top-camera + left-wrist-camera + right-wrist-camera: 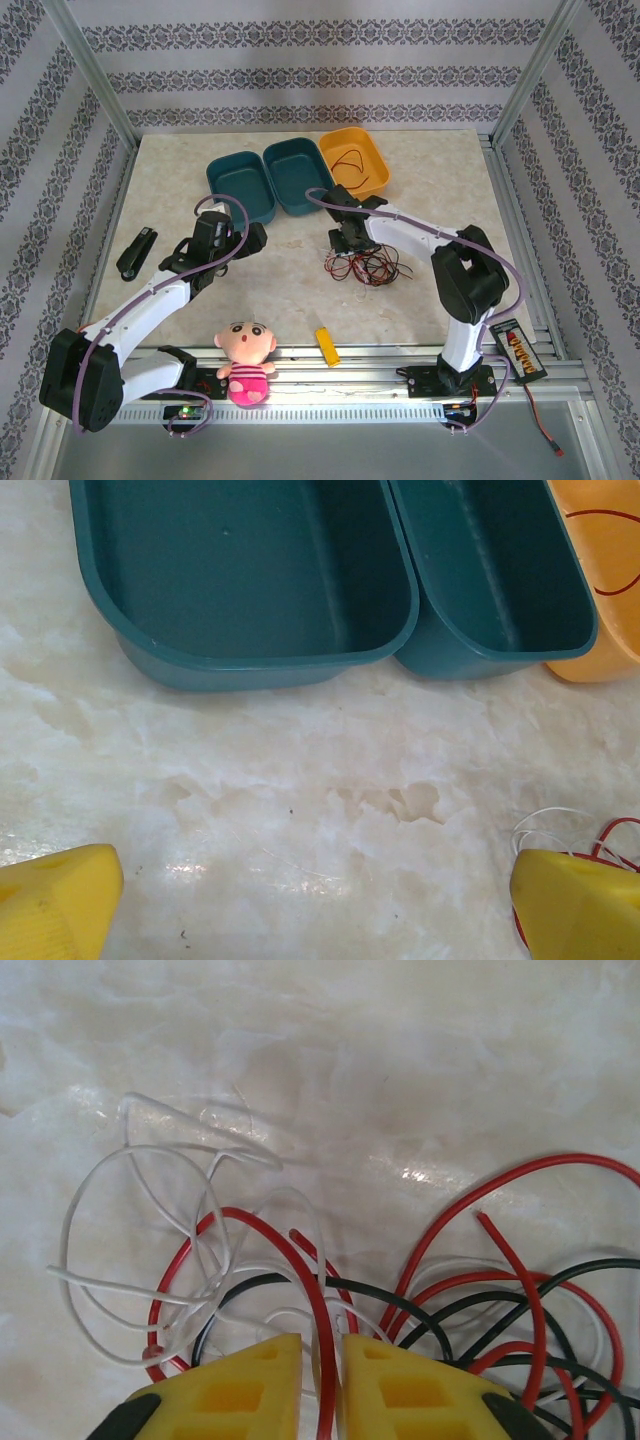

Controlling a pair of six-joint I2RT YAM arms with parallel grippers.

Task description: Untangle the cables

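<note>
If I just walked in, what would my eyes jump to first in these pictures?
Probably the messy tangle of cables, red, black and white, in the middle of the table, where the right claw pinches a red cable. After that, you would notice the pink doll at the near edge. At the far side, a yellow tub sits beside two teal tubs.
</note>
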